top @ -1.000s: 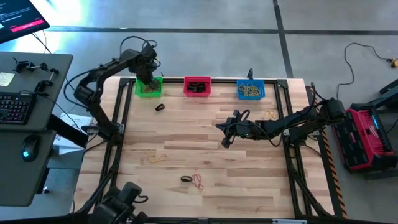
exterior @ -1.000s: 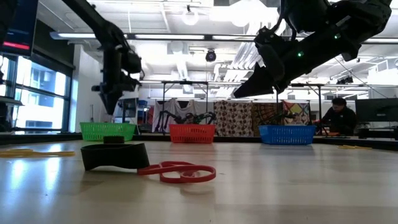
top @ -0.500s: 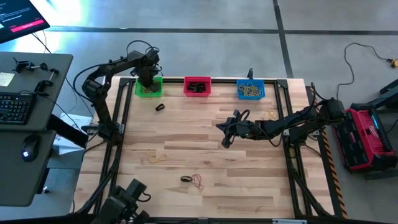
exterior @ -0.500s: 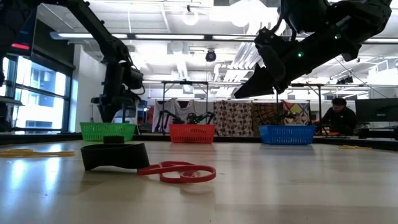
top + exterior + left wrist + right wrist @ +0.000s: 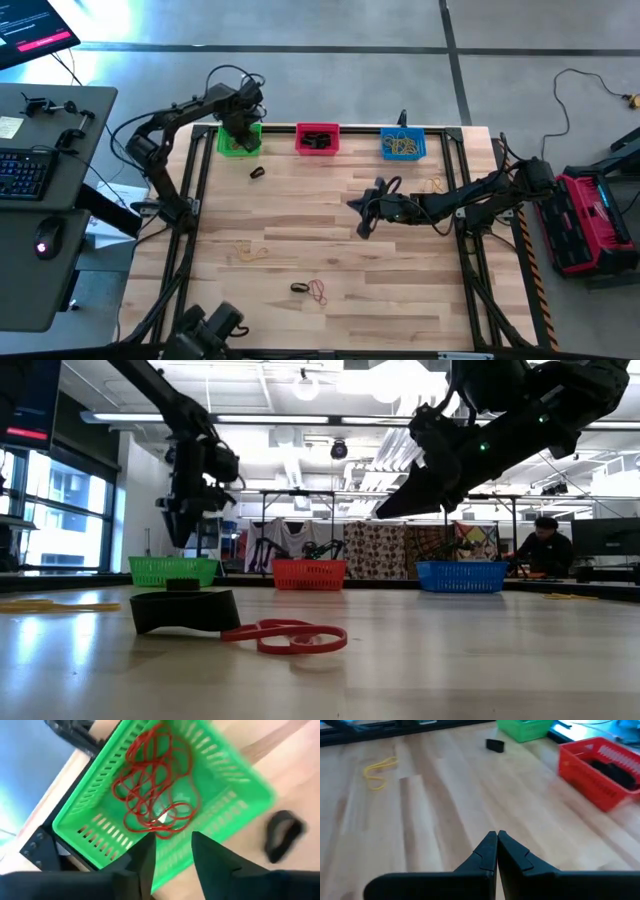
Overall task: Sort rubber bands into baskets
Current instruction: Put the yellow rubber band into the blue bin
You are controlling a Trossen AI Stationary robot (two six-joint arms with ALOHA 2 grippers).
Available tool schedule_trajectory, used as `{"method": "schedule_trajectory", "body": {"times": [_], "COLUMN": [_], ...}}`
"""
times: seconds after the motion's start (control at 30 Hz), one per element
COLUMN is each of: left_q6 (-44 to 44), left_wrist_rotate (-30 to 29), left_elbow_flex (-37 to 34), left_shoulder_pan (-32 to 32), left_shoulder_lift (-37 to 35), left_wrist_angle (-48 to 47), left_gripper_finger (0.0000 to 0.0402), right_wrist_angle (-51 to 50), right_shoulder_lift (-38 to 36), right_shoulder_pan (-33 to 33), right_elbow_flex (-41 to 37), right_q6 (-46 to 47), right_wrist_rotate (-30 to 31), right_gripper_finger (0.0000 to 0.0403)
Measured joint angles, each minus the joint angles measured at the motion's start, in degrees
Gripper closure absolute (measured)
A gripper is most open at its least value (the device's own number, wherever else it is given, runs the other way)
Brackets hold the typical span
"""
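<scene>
Left gripper [image 5: 170, 852] hangs over the green basket [image 5: 238, 141] at the far-left corner of the surface [image 5: 330, 230], jaws apart, nothing between them. Left wrist view shows a tangle of red rubber bands [image 5: 155, 795] lying inside the green basket and one black band [image 5: 283, 834] on the wood just outside it.

Right gripper [image 5: 496, 847] hovers above mid-surface, right of centre, jaws together, empty.

Red-pink basket [image 5: 317, 138] sits in the middle of the far edge with black bands inside; blue basket [image 5: 402, 145] to its right holds tan bands.

Loose on the surface:
- black band [image 5: 256, 172] just in front of the green basket
- tan band [image 5: 250, 253] left of centre
- black band [image 5: 298, 288] and red band [image 5: 318, 291] touching, near the front edge
- tan band [image 5: 434, 185] near the right arm

Low view: person seated in the room behind, at the far right [image 5: 541, 546].
</scene>
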Motion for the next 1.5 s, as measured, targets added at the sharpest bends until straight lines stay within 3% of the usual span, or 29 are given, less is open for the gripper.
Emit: {"method": "schedule_trajectory", "body": {"times": [0.13,0.37,0.77,0.93,1.07,1.23,1.5], "left_q6": [0.3,-1.5,-7.5,-7.5,-6.2,-6.2,-7.5], "left_wrist_rotate": [4.4,6.4,8.8,10.9,10.8,10.6,10.4], "left_elbow_flex": [-2.6,-15.8,-38.2,-43.1,-45.6,-49.1,-49.8], "left_shoulder_pan": [-2.3,-9.3,-28.2,-36.6,-41.3,-44.4,-46.5], "left_shoulder_lift": [-4.9,-17.6,-35.6,-37.8,-37.3,-36.9,-36.8], "left_wrist_angle": [7.1,27.7,55.3,61.5,66.7,74.4,74.9], "left_gripper_finger": [0.0276,0.0298,0.0307,0.0307,0.0307,0.0307,0.0307], "right_wrist_angle": [0.0,-5.1,-41.2,-62.0,-72.5,-75.4,-77.4], "right_shoulder_lift": [0.0,-1.6,-9.6,-9.7,-9.7,-9.6,-9.6], "right_shoulder_pan": [0.0,-0.5,-2.3,-3.6,-7.5,-13.4,-23.6], "right_elbow_flex": [0.0,0.0,4.9,8.8,9.4,8.2,8.0], "right_q6": [-0.3,-1.9,6.1,16.1,24.1,25.6,31.2], "right_wrist_rotate": [-3.4,-3.6,-4.1,-1.7,0.2,-0.9,-0.9], "right_gripper_finger": [0.0403,0.0402,0.0402,0.0402,0.0402,0.0386,0.0285]}}
